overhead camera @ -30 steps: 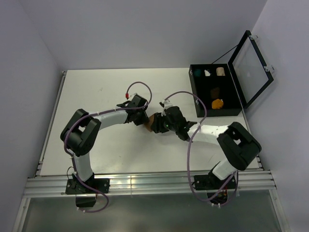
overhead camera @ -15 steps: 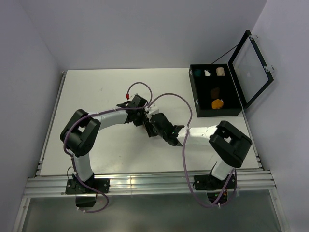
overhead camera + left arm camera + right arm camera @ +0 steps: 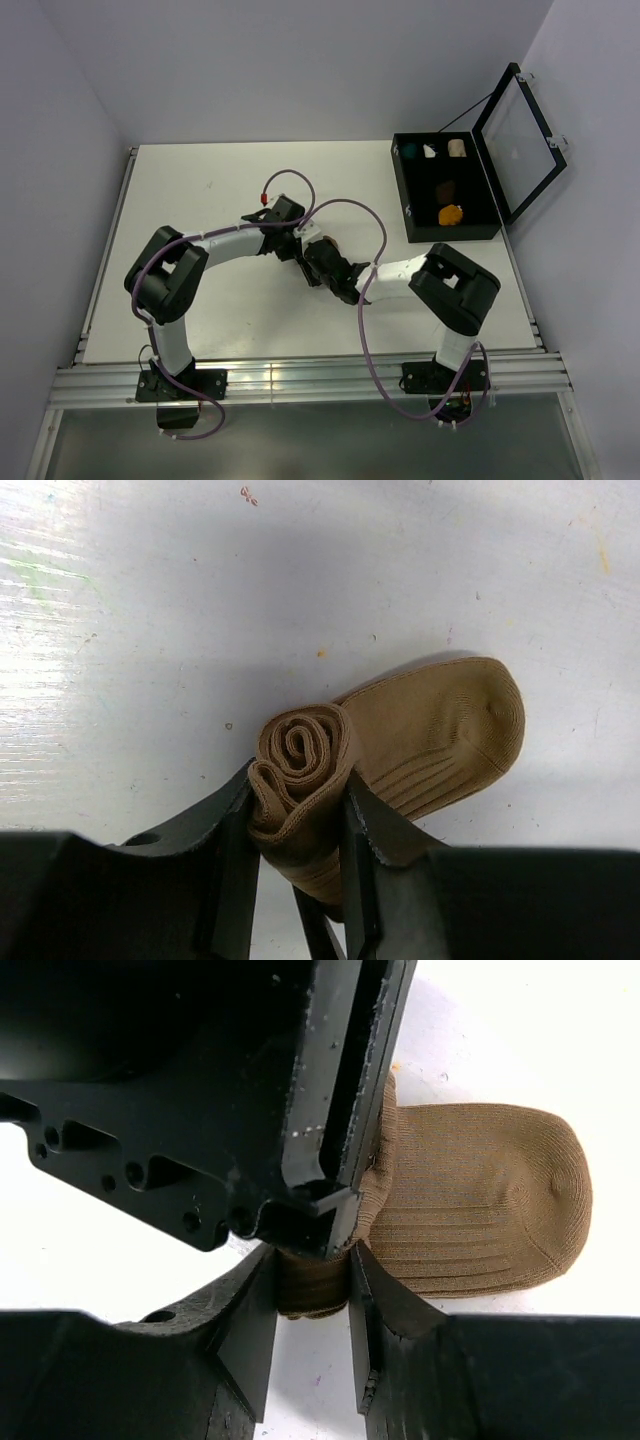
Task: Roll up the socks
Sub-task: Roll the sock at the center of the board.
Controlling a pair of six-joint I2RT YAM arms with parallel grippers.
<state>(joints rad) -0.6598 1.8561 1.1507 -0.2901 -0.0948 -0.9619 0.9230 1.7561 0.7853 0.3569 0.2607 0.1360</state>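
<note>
The tan sock [image 3: 440, 735] lies on the white table [image 3: 200, 190], well to the left of the black case [image 3: 412, 236] and nearer the arm bases than the case is. One end of it is wound into a tight spiral roll. The toe end lies flat and unrolled on the table, pointing towards the case side.

My left gripper [image 3: 300, 792] pinches the roll, one black finger pressed on each side of it, and the spiral shows end-on in the left wrist view. My right gripper [image 3: 312, 1282] meets it from the case side. Its two fingers [image 3: 250, 1310] stand against either side of the roll's lower end, closed on the fabric just beneath the left gripper's body [image 3: 300, 1110]. In the overhead view the two grippers are nose to nose and hide the tan sock almost wholly.

Inside the case, the dark brown sock [image 3: 446, 188] sits in a middle compartment. The mustard-orange sock [image 3: 451, 214] sits in the compartment just in front of it. Along the case's far row are three small bundles: teal [image 3: 408, 152], white [image 3: 429, 151] and cream [image 3: 458, 147]. The clear lid [image 3: 520, 135] stands open, tilted away to the right of the case.
</note>
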